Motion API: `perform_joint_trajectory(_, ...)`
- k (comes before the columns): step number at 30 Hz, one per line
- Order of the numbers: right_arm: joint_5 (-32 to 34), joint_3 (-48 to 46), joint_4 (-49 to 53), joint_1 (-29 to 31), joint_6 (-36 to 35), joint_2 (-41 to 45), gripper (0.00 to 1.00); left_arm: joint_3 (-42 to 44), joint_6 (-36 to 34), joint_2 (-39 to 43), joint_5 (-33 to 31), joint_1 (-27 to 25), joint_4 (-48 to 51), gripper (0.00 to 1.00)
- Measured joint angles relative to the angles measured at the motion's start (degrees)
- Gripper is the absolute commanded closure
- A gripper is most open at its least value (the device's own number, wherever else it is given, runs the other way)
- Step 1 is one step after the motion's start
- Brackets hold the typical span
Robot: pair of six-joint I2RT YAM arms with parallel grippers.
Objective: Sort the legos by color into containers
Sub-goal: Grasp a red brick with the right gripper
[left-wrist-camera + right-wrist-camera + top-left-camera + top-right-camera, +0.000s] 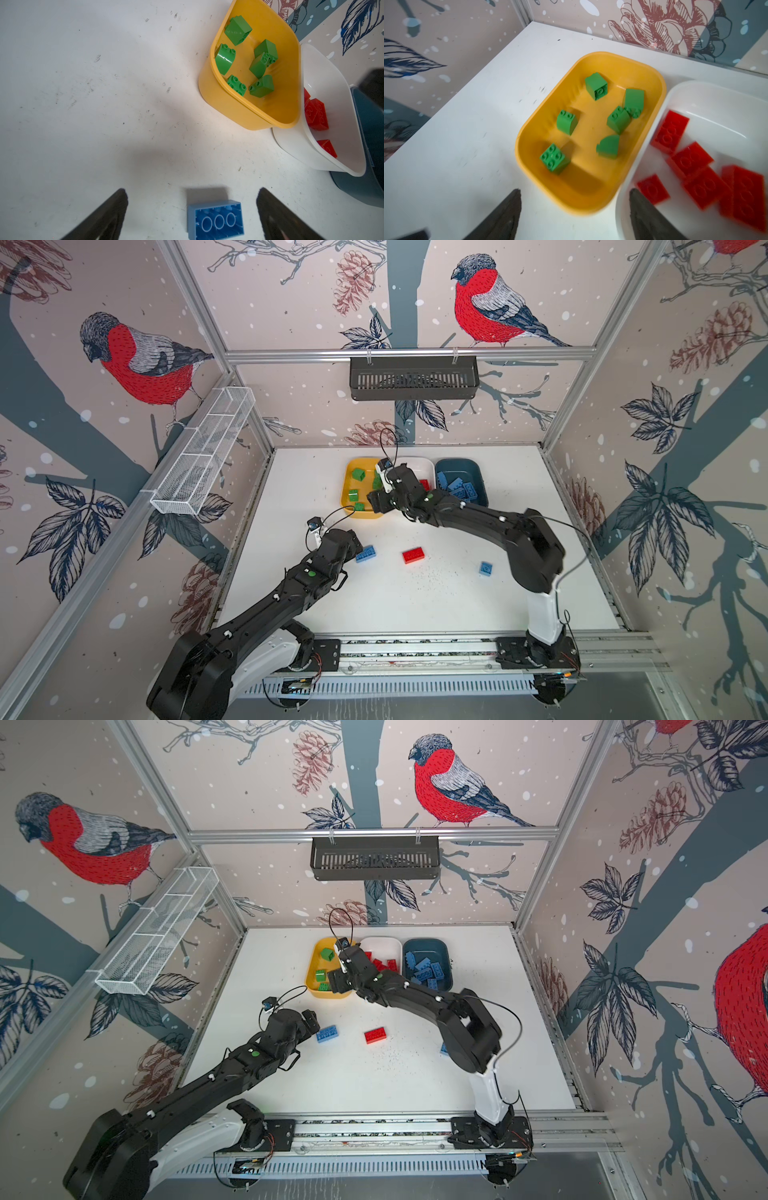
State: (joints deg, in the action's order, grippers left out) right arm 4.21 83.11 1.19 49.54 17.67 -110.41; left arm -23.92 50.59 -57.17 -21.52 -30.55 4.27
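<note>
Left gripper: its fingers are standing wide apart and gripping nothing, straddling the long blue lego so that a squeeze would catch its short ends.
Long blue lego: it is lying studs-down on the tabletop, left of centre in both top views, clear of the fingers on either side.
Right gripper: it is reaching across the middle and hovering over the near end of the yellow tub, fingers parted with nothing between them.
Yellow tub: it is holding six green legos, at the left end of a row of three tubs near the centre of the top views.
White tub: it is sitting just beside the yellow one and holding the red legos.
Teal tub: it is closing the row on the right, piled with blue legos. The long blue one likely belongs there.
Loose pieces: a red lego at mid-frame and a small blue lego further right are waiting, well apart.
In the way: the right arm is stretching over the white tub beside the teal one, so I judge it is crowding the left arm's route.
Around: a white wire basket at the upper left and a dark slatted basket above the tubs are hanging on rails, taking no part.
</note>
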Motion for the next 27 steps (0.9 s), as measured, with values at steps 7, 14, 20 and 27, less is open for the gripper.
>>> perform_joint_trajectory(7, 5.4, -23.6, -0.1, 2.8, 6.0, 15.8, 0.12, -1.0, -0.1, -4.6, 2.4, 0.0, -2.6, 0.03)
perform_joint_trajectory(14, 9.4, -31.8, 3.8, 5.6, 14.1, 19.0, 0.0, -2.5, -1.1, -8.5, 5.0, 0.0, -6.1, 0.03)
perform_joint_trajectory(20, 11.0, -32.3, 5.6, 8.6, 16.2, 17.5, 0.01, -4.7, -1.5, -12.2, 7.0, 0.0, -7.8, 0.03)
perform_joint_trajectory(27, 13.0, -29.9, 8.1, 11.1, 17.1, 13.1, 0.05, -7.3, -1.2, -14.6, 7.5, 0.0, -7.3, 0.03)
